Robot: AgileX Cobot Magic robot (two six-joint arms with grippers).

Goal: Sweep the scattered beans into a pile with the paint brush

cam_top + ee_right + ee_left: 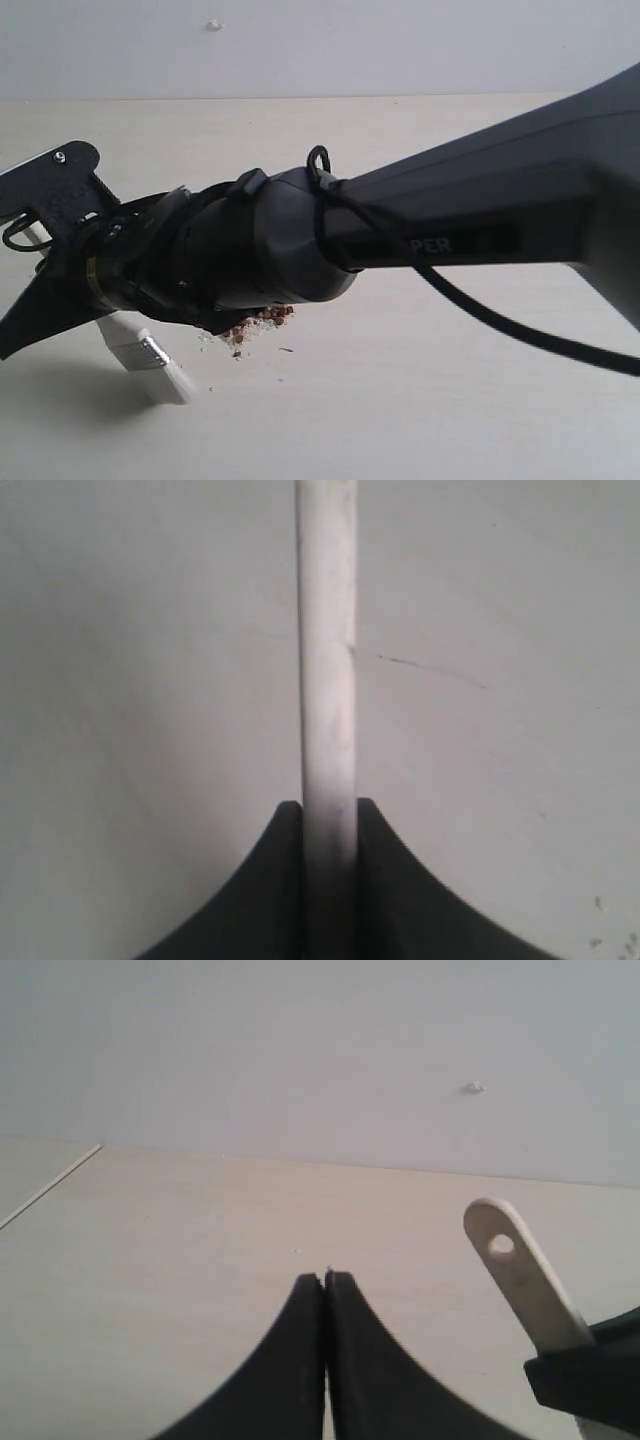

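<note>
Beans lay gathered in a small reddish-brown pile on the pale table, mixed with white grains. The heap was partly hidden under the dark right arm, which reached across the exterior view from the right. A few stray specks sat on the table just beside the heap. Paint brush stood tilted to the left of the pile, with cream bristles down on the table, near the heap but apart from it, and the silver ferrule just above them. Right gripper clamped the pale wooden handle between its two black fingers, the handle running straight out from the jaws in the right wrist view. Left gripper was closed tight, fingers pressed together on nothing, pointed across the table toward the pale wall. Seen from the left wrist view, the handle's rounded end with its hole rose off to one side, above the black gripper that held it.
</note>
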